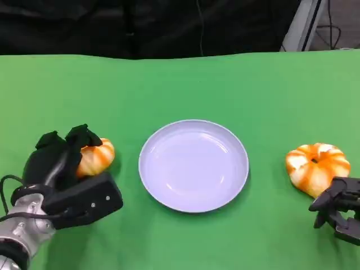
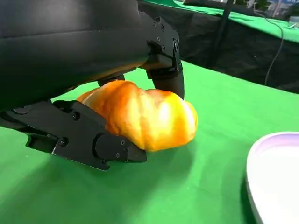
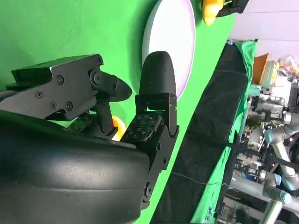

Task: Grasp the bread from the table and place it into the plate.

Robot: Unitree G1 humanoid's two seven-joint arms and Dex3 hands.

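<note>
Left wrist view: the left robot hand [image 2: 117,107], a smooth black shell with screwed, hard-edged fingers [image 2: 100,144], is wrapped around a glossy orange-and-yellow bread roll [image 2: 145,119], lobed like a small pumpkin, with fingers above and below it. The roll sits at or just above the flat green cloth of the desk [image 2: 187,191]; whether it touches is hard to tell. Just beyond the fingertips curves the rim of a smooth, pale lavender plate [image 2: 273,177], round and shallow.

In the head view, the left robot hand [image 1: 67,163] holds the roll [image 1: 97,157] beside the plate [image 1: 193,166], which sits between the two hands. The right robot hand [image 1: 337,205] rests low on the desk [image 1: 185,84] with black fingers curled loosely and holding nothing; just past them lies a second ridged orange-and-white bread [image 1: 316,166], well apart from the plate.
</note>
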